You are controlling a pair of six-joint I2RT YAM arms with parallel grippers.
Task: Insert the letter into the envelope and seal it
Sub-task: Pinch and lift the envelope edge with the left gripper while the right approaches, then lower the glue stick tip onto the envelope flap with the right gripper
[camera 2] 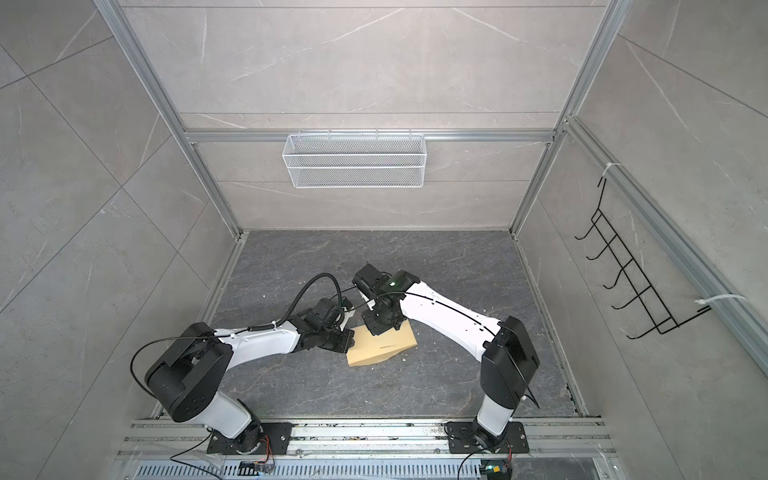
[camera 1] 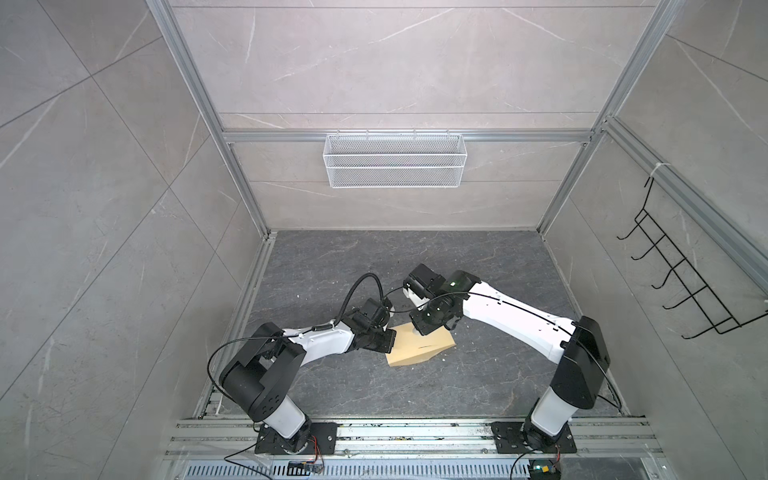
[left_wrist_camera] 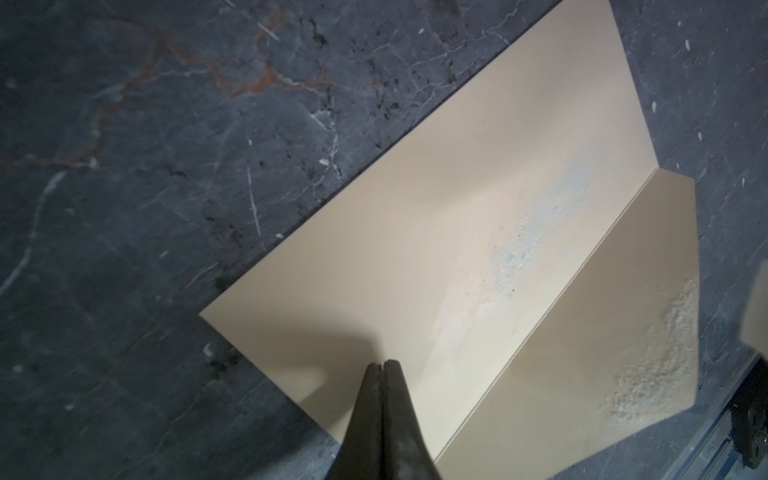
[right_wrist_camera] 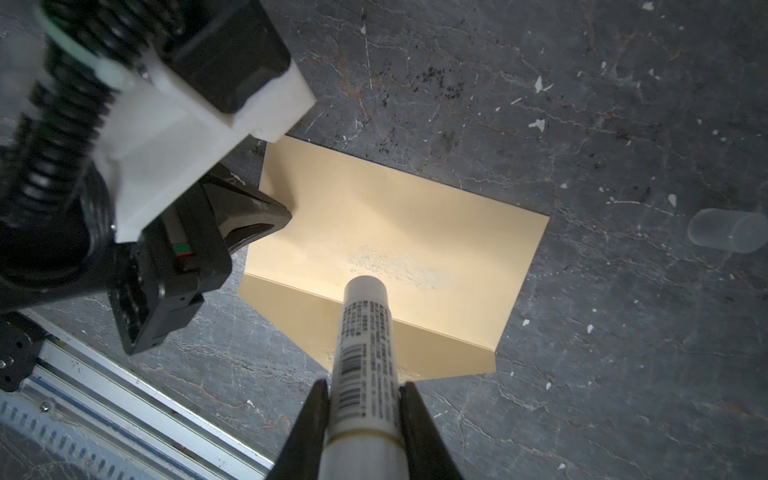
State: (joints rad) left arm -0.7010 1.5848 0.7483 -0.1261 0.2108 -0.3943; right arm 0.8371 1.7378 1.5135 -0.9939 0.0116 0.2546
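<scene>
Glue stick (right_wrist_camera: 365,353) in right end effector (right_wrist_camera: 365,386); tip pointing at envelope (right_wrist_camera: 395,232).

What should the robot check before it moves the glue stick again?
1. Glue stick gripped by right end effector: ok.
2. Left end effector shut, tip at one end of the envelope: ok.
3. Flap open: ok.
4. Glue on flap: probably ok; a rough whitish patch shows there.
5. Letter inside envelope: cannot tell; no letter shows in any view.
6. Cap lying away from envelope: ok.
</scene>
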